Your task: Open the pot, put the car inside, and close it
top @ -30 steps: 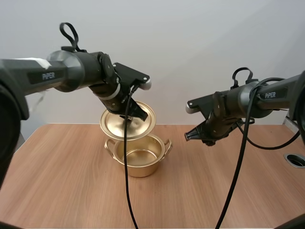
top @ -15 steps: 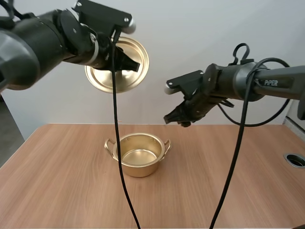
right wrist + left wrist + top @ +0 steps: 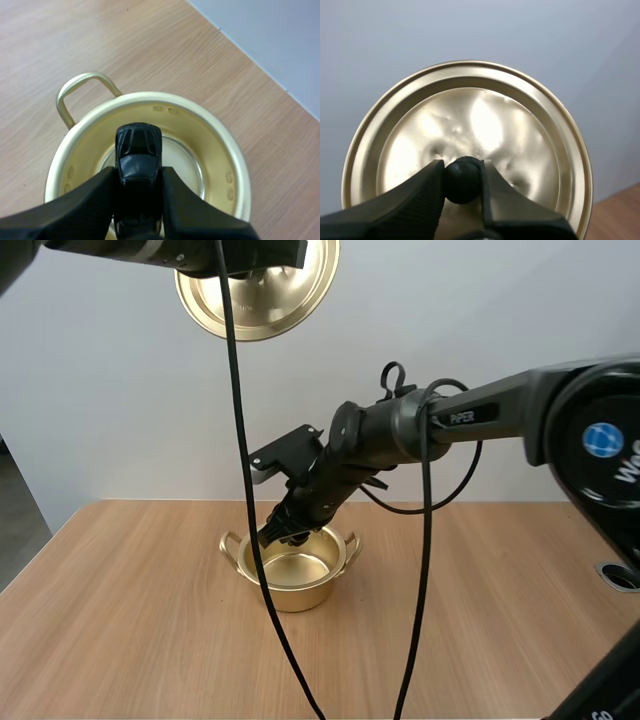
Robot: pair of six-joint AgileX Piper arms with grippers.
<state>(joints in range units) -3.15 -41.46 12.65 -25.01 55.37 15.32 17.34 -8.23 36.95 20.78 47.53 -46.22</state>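
R gripper (image 3: 137, 173) clamped on glossy black car (image 3: 138, 150) over round gold-tone pot (image 3: 295, 596), ctr frame; L gripper (image 3: 461, 170) pinching black ball knob (image 3: 462, 181) of dished gold lid (image 3: 272, 312), upper left.

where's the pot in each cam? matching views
High view: pot on the table, under the right gripper; lid raised above.
Right wrist view: pot directly beneath the gripped car.
Left wrist view: left gripper pinches the raised lid's knob.
Shared landmark: the lid, plus right gripper over pot.

Gold pot (image 3: 212, 131) and lid (image 3: 520, 125), black car (image 3: 138, 150), brown wood-grain table (image 3: 120, 620)
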